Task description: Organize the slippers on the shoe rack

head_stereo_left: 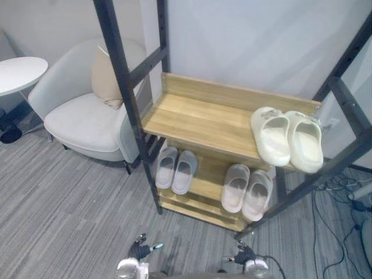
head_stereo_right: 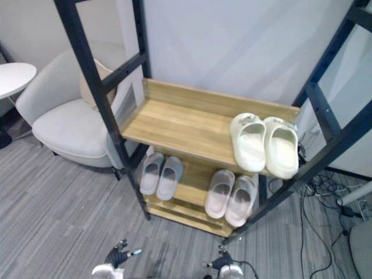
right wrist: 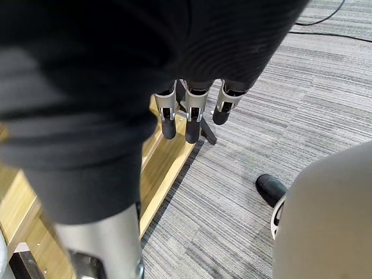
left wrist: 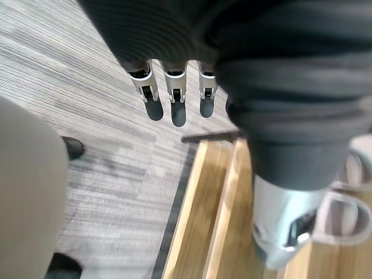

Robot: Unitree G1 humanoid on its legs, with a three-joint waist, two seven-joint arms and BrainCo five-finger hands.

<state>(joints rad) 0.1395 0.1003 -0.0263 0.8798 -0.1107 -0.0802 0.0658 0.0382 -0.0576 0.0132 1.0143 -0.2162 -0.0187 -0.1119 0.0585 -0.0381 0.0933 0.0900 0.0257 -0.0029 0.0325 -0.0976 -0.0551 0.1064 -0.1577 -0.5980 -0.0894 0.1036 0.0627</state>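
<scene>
The rack (head_stereo_left: 124, 87) has a dark metal frame and wooden shelves and fills the middle of the eye views. A cream pair (head_stereo_left: 273, 139) sits side by side at the right end of the upper shelf (head_stereo_left: 197, 116), toes toward the back wall. On the lower shelf (head_stereo_left: 206, 180) stand two pairs, a grey one (head_stereo_left: 167, 168) toward the left and a pale pink one toward the right, each pair neatly together. A faint mark on one cream strap is too small to read.

Both hands are at the bottom edge of the frame, well apart from every slipper. The left hand (head_stereo_left: 139, 251) is at lower centre-left and the right hand (head_stereo_left: 244, 254) at lower centre-right, over the grey carpet (head_stereo_left: 70, 221) in front of the rack. In the left wrist view the fingers (left wrist: 174, 87) hang straight and hold nothing, with carpet and the rack's wood beyond them. In the right wrist view the fingers (right wrist: 195, 110) are likewise straight and empty.

At the left of the frame a pale armchair (head_stereo_left: 81, 122) carries a beige cushion (head_stereo_left: 106, 78).
</scene>
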